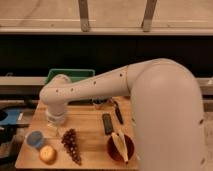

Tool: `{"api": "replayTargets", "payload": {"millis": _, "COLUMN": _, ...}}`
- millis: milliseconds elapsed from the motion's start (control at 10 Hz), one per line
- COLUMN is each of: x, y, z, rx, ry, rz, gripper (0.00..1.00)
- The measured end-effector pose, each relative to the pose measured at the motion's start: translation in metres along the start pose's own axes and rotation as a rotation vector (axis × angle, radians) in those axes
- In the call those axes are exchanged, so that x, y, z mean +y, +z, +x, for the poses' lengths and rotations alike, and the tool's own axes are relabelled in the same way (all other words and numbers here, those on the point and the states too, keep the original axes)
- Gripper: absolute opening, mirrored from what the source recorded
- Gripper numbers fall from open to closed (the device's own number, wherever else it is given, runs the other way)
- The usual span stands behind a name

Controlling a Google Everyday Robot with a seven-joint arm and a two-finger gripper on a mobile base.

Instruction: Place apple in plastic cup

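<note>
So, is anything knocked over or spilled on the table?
Nothing stands out. The small yellow-orange apple sits beside the short light-blue plastic cup, nothing looks spilled, and the robot's gripper hangs over the wooden table behind them.

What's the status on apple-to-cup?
Gripper open, empty, over table behind blue plastic cup. Apple on table beside cup. Grape bunch close beside apple.
</note>
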Motion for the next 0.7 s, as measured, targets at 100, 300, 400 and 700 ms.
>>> {"api": "replayTargets", "payload": {"millis": 100, "x": 0.008, "y": 0.008, "z": -0.015, "rx": 0.000, "ry": -0.043, "rz": -0.023, "gripper": 0.61}}
{"api": "replayTargets", "payload": {"millis": 300, "x": 0.022, "y": 0.019, "z": -0.022, "rx": 0.004, "ry": -0.083, "rz": -0.056, "gripper": 0.61}}
{"api": "replayTargets", "payload": {"millis": 400, "x": 0.031, "y": 0.023, "z": -0.024, "rx": 0.003, "ry": -0.098, "rz": -0.071, "gripper": 0.61}}
{"api": "replayTargets", "payload": {"millis": 700, "x": 0.055, "y": 0.034, "z": -0.025, "rx": -0.004, "ry": -0.116, "rz": -0.111, "gripper": 0.61}}
